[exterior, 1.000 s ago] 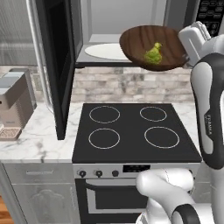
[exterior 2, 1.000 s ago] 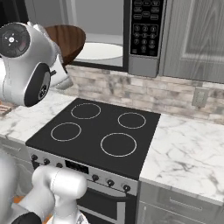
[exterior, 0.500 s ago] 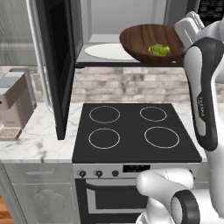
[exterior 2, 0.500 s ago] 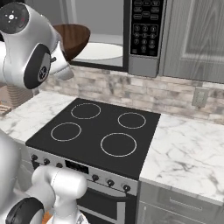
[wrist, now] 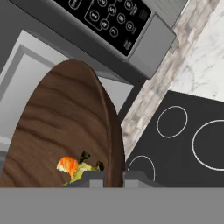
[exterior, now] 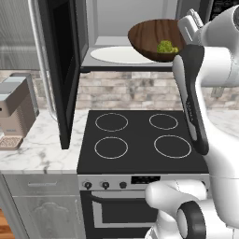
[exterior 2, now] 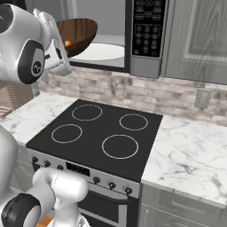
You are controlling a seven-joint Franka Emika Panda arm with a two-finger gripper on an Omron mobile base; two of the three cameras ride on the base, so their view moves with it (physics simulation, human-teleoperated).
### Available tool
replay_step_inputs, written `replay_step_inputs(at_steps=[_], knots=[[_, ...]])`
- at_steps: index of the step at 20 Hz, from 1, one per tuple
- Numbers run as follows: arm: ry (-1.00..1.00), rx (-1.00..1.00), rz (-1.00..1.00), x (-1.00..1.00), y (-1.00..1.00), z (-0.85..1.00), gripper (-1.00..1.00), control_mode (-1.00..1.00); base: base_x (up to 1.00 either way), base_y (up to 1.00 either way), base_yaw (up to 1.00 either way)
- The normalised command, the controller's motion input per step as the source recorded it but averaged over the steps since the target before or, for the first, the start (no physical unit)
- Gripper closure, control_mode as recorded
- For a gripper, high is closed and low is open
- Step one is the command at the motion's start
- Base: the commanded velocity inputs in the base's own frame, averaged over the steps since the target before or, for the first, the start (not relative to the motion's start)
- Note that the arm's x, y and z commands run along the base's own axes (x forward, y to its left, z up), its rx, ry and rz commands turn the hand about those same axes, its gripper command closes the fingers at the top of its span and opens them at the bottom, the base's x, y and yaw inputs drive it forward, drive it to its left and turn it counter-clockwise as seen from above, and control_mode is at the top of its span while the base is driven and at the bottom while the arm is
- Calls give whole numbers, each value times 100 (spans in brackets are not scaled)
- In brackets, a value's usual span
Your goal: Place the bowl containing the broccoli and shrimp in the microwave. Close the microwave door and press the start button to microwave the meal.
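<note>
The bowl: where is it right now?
In the left base view the bowl hangs in the gripper at the open microwave mouth, above the turntable plate.

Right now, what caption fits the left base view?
Gripper carries the wooden bowl with broccoli toward the open microwave.

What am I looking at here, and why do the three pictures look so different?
It is a white robot arm in a computer-drawn kitchen. Two pictures come from cameras behind the arm, left and right; the third from its hand. Its gripper pinches the rim of a wide dark brown wooden bowl holding a yellow-green broccoli floret and an orange shrimp, lifted at the open grey steel microwave above a black stove. A coffee maker sits on the marble counter.
</note>
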Motion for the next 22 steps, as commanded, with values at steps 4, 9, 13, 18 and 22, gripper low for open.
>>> replay_step_inputs(at_steps=[4, 9, 13, 18, 22], knots=[[0, 2, -13, 46, 1, 0, 100, -100, 0, 0, 0], [0, 4, -8, 51, 0, -7, 100, -100, 0, 0, 0], [2, 6, -5, 55, 0, -18, 100, -100, 0, 0, 0], [1, 8, -4, 50, 3, -23, 100, -100, 0, 0, 0], [1, 6, -5, 47, 8, -14, 100, -100, 0, 0, 0]])
